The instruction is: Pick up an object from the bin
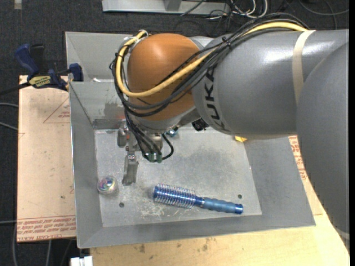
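At least four loose things lie in the bin [222, 165]: one brush [197, 200], one ball [107, 185], one yellow bit [239, 139] and one small blue thing partly hidden under the wrist. The yellow bit is mostly hidden at the lower edge of the arm [266, 82], so its kind cannot be told.

The ball is small, round and shiny, with pale coloured glints. It sits on the near left of the bin floor, close to the left wall. The brush is blue, with a bristled head to the left and a slim handle pointing right. It lies flat close to the near wall, well apart from the ball.

The arm comes in from the right as one thick grey link across the far right of the bin. At its wrist an orange domed cover [158, 71] hangs over the far left part, with yellow and black cables [249, 31] looped round it. Below the cover the claw [130, 173] points down at the left of the floor. Its tip is near the ball, just to the ball's right and not touching it. Whether the claw is apart or together cannot be told, and nothing shows in its grip.
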Motion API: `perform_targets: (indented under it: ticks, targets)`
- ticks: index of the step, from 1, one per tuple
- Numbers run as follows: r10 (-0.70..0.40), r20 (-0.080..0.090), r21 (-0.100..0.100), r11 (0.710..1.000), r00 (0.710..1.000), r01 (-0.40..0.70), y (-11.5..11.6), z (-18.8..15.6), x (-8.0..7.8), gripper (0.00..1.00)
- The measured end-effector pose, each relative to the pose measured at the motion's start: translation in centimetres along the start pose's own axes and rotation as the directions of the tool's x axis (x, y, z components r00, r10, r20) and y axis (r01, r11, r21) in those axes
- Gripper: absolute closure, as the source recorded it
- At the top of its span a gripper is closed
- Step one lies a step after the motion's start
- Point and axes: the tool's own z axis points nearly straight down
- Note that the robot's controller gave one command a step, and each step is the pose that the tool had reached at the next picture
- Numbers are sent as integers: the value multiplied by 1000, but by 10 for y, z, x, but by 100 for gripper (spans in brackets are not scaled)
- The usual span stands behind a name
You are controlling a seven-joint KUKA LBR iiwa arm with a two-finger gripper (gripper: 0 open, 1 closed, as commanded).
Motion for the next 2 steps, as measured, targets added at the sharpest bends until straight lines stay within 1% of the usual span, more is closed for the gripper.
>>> perform_targets:
  ticks: [1,2]
  targets:
    - [-142,0,3,990,990,142,-61,68,24,0]
    - [199,7,-1,980,980,-199,-147,68,11,0]
